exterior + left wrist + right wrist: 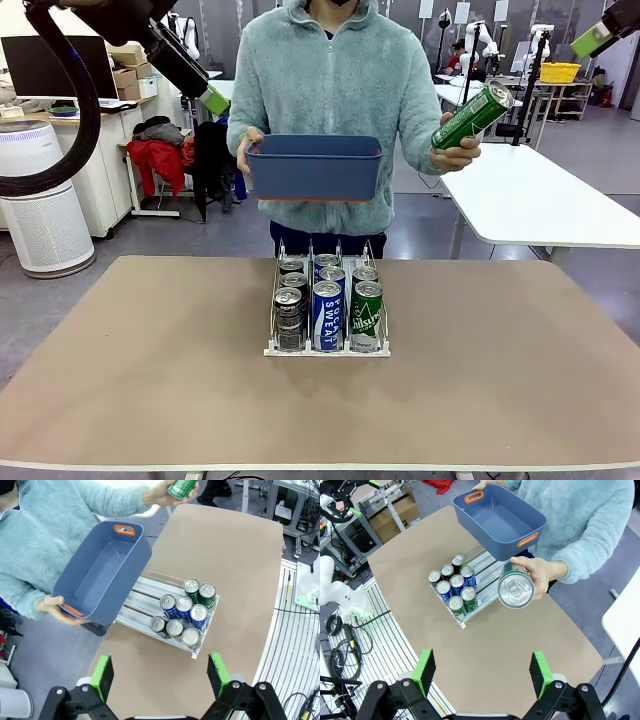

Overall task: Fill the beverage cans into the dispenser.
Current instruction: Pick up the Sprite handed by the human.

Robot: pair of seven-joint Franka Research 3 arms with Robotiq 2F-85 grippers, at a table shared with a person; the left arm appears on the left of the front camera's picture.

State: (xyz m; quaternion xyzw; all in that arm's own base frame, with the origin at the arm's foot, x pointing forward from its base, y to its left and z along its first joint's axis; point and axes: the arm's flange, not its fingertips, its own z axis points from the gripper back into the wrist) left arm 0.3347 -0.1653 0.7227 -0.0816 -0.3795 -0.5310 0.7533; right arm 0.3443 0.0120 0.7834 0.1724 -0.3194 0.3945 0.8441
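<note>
Right wrist view shows the right gripper (482,672) open and empty at bottom centre. Above it, a person's hand (542,571) offers a tilted green can (516,589); closing carelessly may pinch the fingers or drop the can. The dispenser (485,570) stands centre-left, partly filled.

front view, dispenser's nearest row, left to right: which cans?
dark patterned can → blue-and-white Pocari Sweat can → green can
</note>
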